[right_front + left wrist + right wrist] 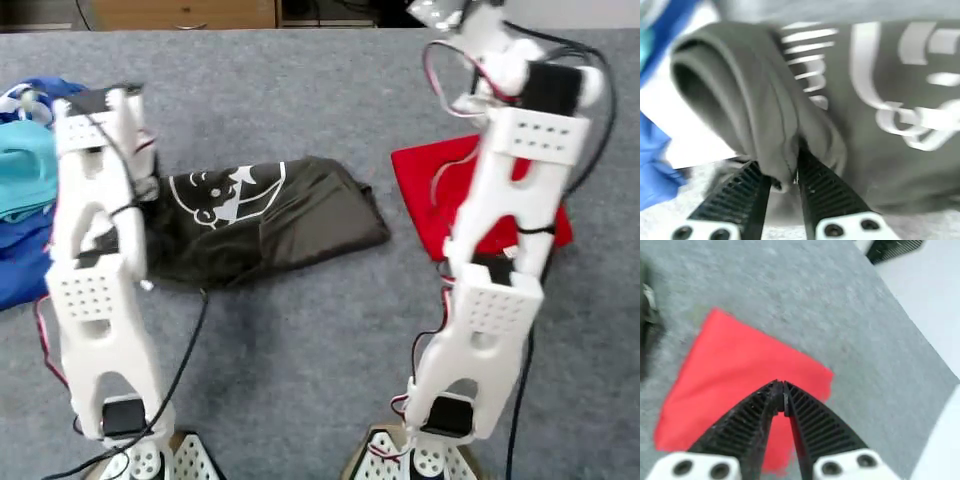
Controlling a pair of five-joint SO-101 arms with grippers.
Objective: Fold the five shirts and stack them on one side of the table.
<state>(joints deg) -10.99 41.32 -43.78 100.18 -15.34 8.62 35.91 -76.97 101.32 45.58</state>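
Note:
A dark shirt (270, 215) with a white print lies folded into a long strip at the table's middle. My left gripper (783, 172) is shut on a thick fold of this dark shirt (900, 150) at its left edge. A folded red shirt (425, 185) lies flat on the right, partly under the right arm. My right gripper (784, 392) hangs shut and empty above the red shirt (735, 375), clear of it.
Blue cloth (20, 265) and a teal shirt (25, 170) are heaped at the table's left edge, close to the left arm; the blue cloth (655, 175) lies right beside the held fold. Beyond the red shirt runs the table's far edge (900, 305). Bare grey table (300, 350) lies between the arms.

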